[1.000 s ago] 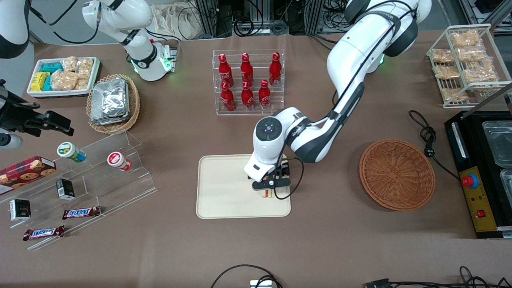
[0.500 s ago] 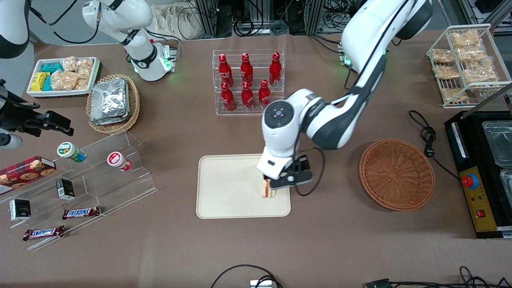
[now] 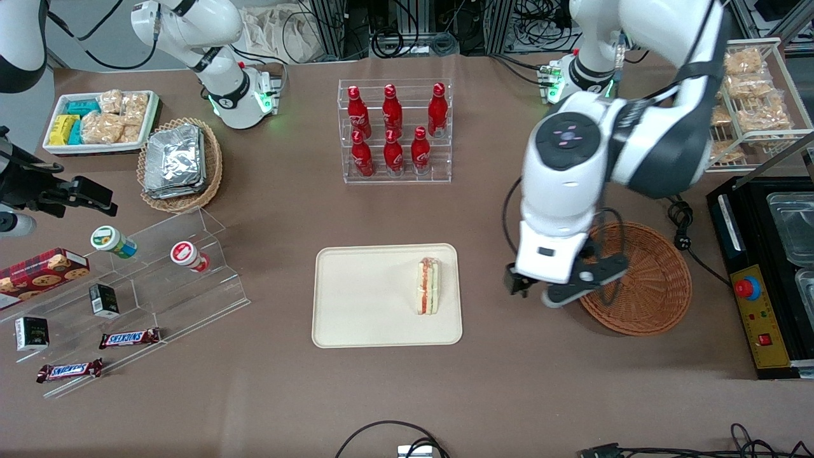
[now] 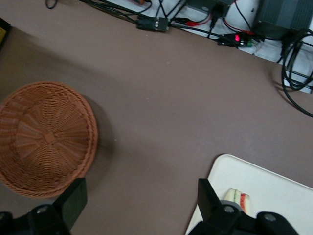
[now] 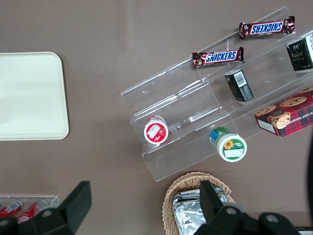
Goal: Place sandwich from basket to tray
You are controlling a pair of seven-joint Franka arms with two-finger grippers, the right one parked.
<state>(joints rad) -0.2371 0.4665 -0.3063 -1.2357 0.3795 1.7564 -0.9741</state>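
The sandwich (image 3: 428,286) stands on its edge on the cream tray (image 3: 362,299), near the tray's end toward the working arm, with red and green filling lines showing. My gripper (image 3: 533,287) hangs open and empty above the bare table between the tray and the reddish-brown basket (image 3: 642,280). The wrist view shows my gripper (image 4: 142,200) over brown tabletop, the empty basket (image 4: 46,137) to one side, the tray (image 4: 274,186) and a bit of the sandwich (image 4: 238,198) to the other. The arm covers part of the basket's rim in the front view.
A clear rack of red bottles (image 3: 394,130) stands farther from the front camera than the tray. A stepped acrylic shelf (image 3: 159,267) with snacks and a tan basket of foil packets (image 3: 178,162) lie toward the parked arm's end. A black machine (image 3: 763,273) and wire rack (image 3: 744,102) sit beside the basket.
My gripper let go of the sandwich on the tray, rose, and swung toward the basket. The sandwich stays standing on the tray.
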